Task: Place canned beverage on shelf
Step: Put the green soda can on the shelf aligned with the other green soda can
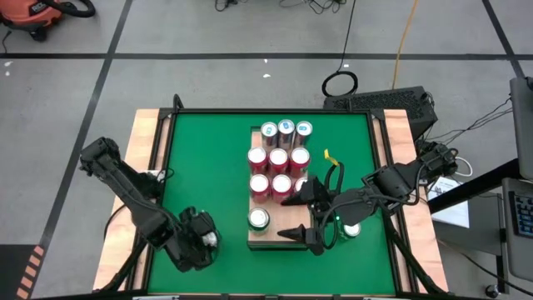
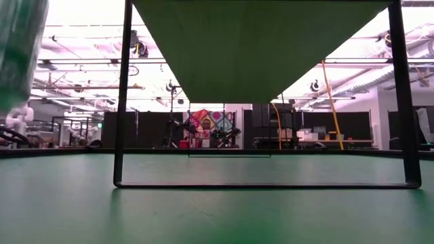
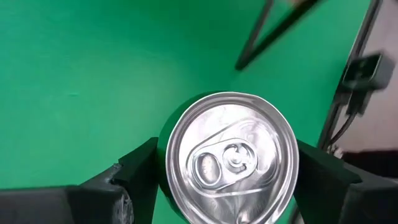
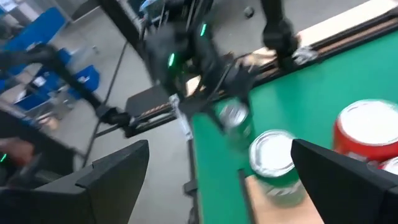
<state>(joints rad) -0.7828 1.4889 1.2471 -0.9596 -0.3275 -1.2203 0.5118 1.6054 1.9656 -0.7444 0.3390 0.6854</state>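
Observation:
My left gripper (image 1: 205,242) stands near the table's near left corner, shut on a green can with a silver top (image 3: 227,155). The low view shows that can as a green blur (image 2: 20,54) at its upper left. The shelf (image 1: 279,240), a pale wooden block, lies mid-table. It carries rows of red cans (image 1: 278,158), three silver-topped cans (image 1: 286,127) at its far end and one green can (image 1: 259,219) near its near end. My right gripper (image 1: 310,227) hovers open over the shelf's near right part, touching nothing. My left gripper pinches the green can's side wall (image 3: 163,155) between its two fingers (image 3: 140,171), one on each opposite side just below the rim. The fingers slant down from above. The can's top faces up, and in the low view its bottom hangs clear of the table.
Another green can (image 1: 351,229) stands on the green table just right of the shelf, under my right arm. Wooden strips (image 1: 146,167) edge the table. The green surface between my left gripper and the shelf (image 1: 216,167) is bare.

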